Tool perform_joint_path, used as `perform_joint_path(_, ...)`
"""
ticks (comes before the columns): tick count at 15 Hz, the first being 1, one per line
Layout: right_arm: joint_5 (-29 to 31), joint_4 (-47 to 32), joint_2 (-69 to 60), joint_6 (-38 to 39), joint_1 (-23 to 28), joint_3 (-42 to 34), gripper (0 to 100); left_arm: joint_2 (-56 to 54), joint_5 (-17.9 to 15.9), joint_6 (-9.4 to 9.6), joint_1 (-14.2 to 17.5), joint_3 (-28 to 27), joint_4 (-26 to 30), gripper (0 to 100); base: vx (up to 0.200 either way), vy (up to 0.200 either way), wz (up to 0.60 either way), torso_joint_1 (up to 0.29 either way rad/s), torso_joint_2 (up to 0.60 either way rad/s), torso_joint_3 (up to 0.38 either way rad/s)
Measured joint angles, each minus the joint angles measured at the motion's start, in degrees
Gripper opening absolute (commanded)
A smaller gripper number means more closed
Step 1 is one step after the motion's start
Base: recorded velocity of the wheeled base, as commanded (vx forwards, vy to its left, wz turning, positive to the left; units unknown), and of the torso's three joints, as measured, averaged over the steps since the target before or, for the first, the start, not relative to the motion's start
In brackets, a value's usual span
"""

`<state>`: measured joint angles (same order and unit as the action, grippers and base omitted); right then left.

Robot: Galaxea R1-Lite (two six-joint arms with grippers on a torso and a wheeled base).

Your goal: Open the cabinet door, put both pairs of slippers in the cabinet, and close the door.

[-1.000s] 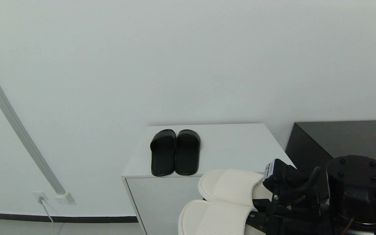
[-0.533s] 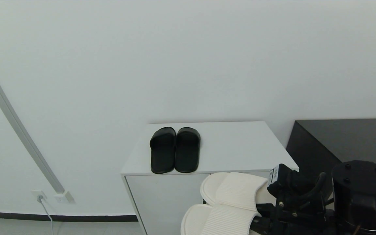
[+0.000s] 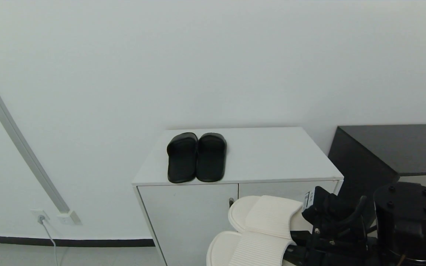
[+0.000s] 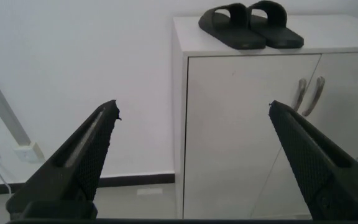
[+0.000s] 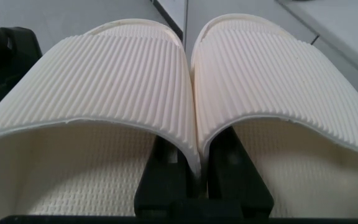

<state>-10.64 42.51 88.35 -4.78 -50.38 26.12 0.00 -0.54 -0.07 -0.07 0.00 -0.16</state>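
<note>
The cabinet (image 3: 272, 157) stands ahead of both hands, its two doors (image 3: 187, 218) shut, so opening is not yet done. The right hand (image 5: 194, 183) is clamped on the white slippers (image 3: 263, 225), pinching their inner strap walls together and holding the pair in front of the doors. They look light, soft and ribbed, and that shared middle seems the sound grip. The black slippers (image 3: 197, 157) lie side by side on the cabinet top, ahead of the left hand (image 4: 192, 107), which gapes wide and empty. They look rubbery, stiffer, perhaps slick. The thin upright door handles (image 4: 299, 96) stand just beside the held pair's toes.
</note>
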Motion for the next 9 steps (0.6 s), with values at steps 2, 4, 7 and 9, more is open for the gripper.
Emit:
perform_joint_path(2, 0.05, 0.0, 0.07, -0.04, -0.05, -0.09, 0, 0.0, 0.0, 0.0, -0.02, 0.0, 0.0, 100, 0.0, 0.0, 0.0, -0.229, 0.54, 0.322)
perform_joint_path(4, 0.05, 0.02, -0.11, -0.04, -0.05, -0.46, 0, 0.0, 0.0, 0.0, -0.02, 0.0, 0.0, 100, 0.0, 0.0, 0.0, -0.225, 0.54, 0.325)
perform_joint_path(7, 0.09, 0.0, -0.28, -0.09, -0.05, -0.77, 0, 0.0, 0.0, 0.0, 0.0, 0.0, 0.0, 100, 0.0, 0.0, 0.0, -0.207, 0.53, 0.318)
perform_joint_path(9, 0.13, 0.0, -0.3, -0.26, -0.05, -0.8, 0, 0.0, 0.02, 0.0, -0.02, 0.0, 0.0, 100, 0.0, 0.0, 0.0, -0.186, 0.52, 0.317)
